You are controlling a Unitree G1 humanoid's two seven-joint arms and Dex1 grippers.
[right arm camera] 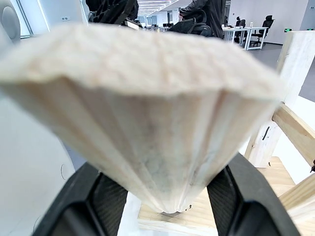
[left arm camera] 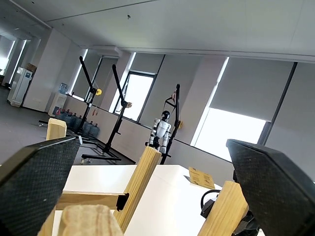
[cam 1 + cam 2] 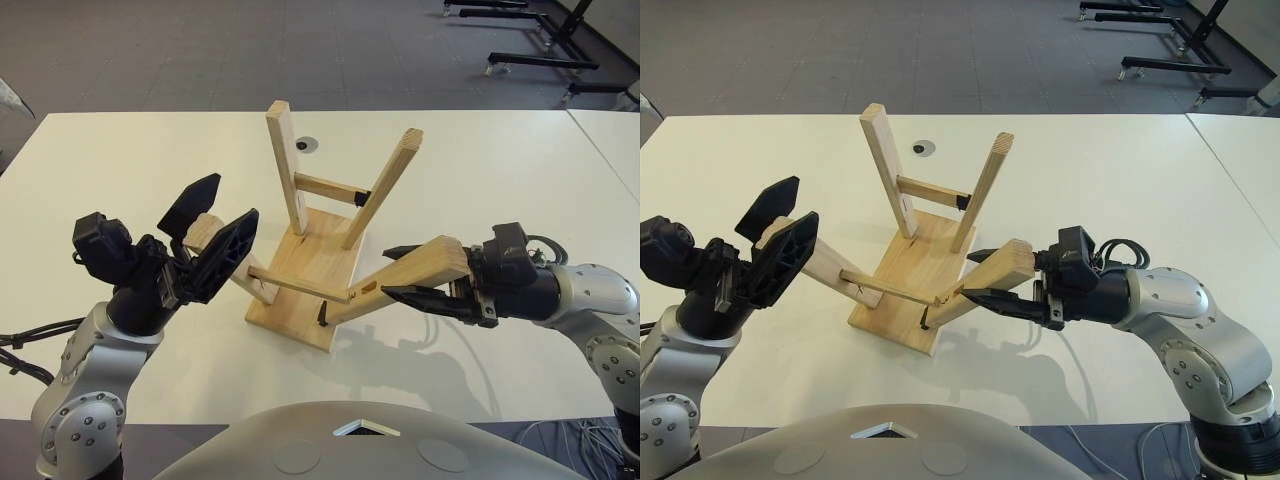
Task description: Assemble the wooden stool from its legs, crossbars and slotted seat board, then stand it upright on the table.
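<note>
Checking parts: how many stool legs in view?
4: two far legs sticking up from the board, a left leg by the left gripper, a right leg in the right gripper.

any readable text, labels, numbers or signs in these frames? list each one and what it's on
Nothing legible in any view.
The small reddish mark on the leg held in the right gripper: too small to read.
Dark print on the tan card lying on the table, left wrist view: blurred, unreadable.
The seat board: no markings visible.

Pale stool (image 3: 305, 265), white table (image 3: 480, 170), seemingly textured black fingers (image 3: 225, 255).
</note>
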